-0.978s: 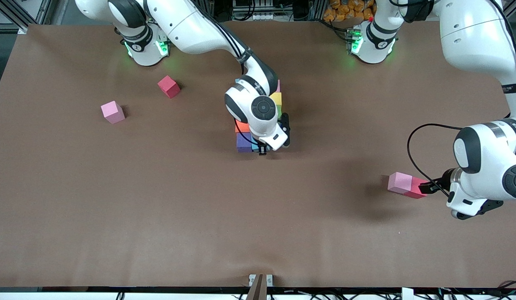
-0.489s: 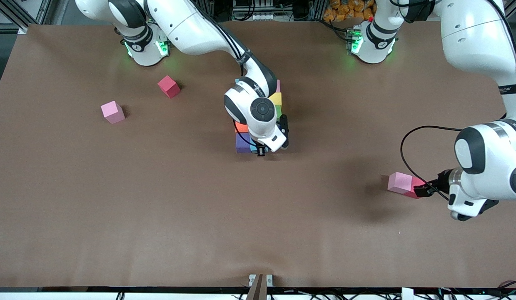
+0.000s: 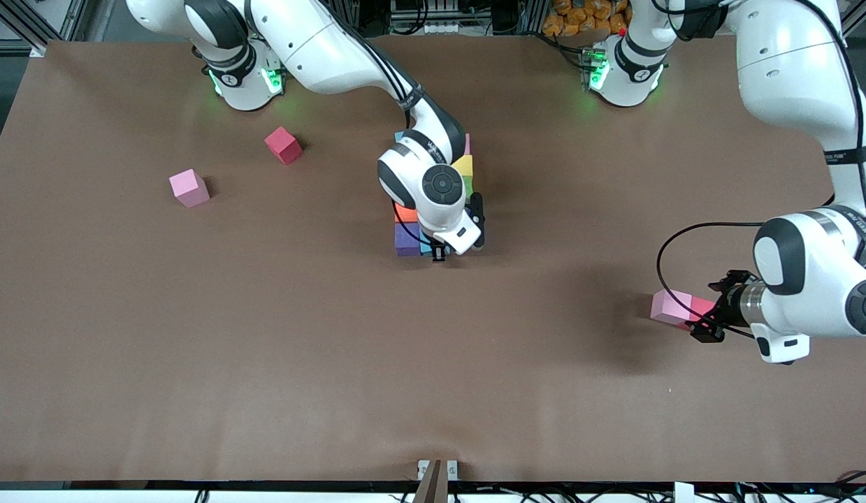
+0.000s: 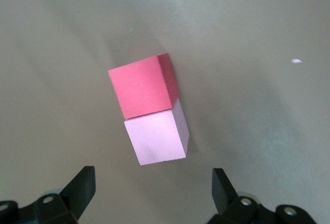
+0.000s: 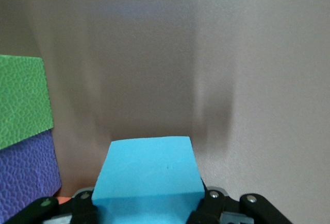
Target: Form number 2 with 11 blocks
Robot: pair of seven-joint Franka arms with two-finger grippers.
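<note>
While the right gripper (image 3: 439, 253) is clamped on a cyan block (image 5: 147, 175), it sits low at the block cluster near the table's (image 3: 335, 363) middle, toward the edge where the bases stand. Visible cluster members include a purple block (image 3: 407, 239), an orange block (image 3: 404, 212), a yellow block (image 3: 464, 166) and a green block (image 5: 23, 100); the arm hides much of the rest. The cyan block lies beside the purple one.

The left gripper (image 3: 709, 318) hangs with its fingers (image 4: 80, 185) spread wide over a red cube (image 4: 140, 86) and a pink block (image 4: 157, 136), which touch each other near the left arm's end of the table.

A second pink block (image 3: 189, 187) and a second red cube (image 3: 283, 144) lie apart toward the right arm's end.
</note>
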